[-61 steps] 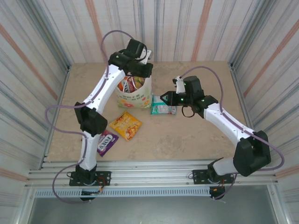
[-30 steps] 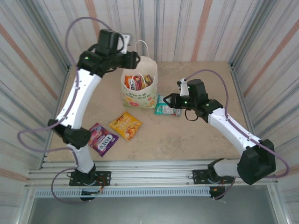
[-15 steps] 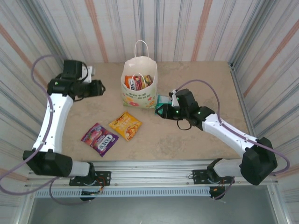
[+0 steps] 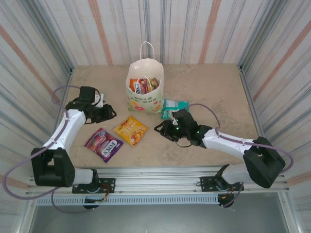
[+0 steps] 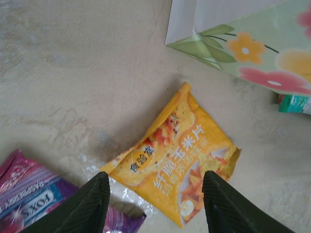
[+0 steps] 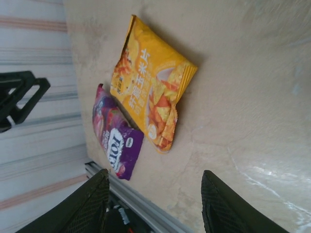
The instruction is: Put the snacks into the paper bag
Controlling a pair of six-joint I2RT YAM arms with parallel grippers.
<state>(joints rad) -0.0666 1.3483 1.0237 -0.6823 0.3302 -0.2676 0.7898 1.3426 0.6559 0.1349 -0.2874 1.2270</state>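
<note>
The white paper bag (image 4: 144,90) stands upright at the back with red, orange and green packets inside; its flower print (image 5: 252,53) shows in the left wrist view. The teal packet (image 4: 174,108) lies just right of the bag. A yellow-orange packet (image 4: 130,130) (image 5: 182,160) (image 6: 150,97) lies flat in front of the bag, and the purple packet (image 4: 103,144) (image 6: 116,141) lies to its left. My left gripper (image 4: 111,112) (image 5: 155,182) is open, low, left of the yellow packet. My right gripper (image 4: 159,128) (image 6: 153,177) is open, just right of it, holding nothing.
Corrugated walls close in the table on three sides. A metal rail (image 4: 155,172) (image 6: 146,213) runs along the near edge, close to the purple packet. Bare tabletop (image 4: 214,92) lies to the right of the bag.
My left arm swung away from the bag, out to the left and down beside the yellow packet. My right gripper left the teal packet by the bag and moved left toward the yellow packet.
</note>
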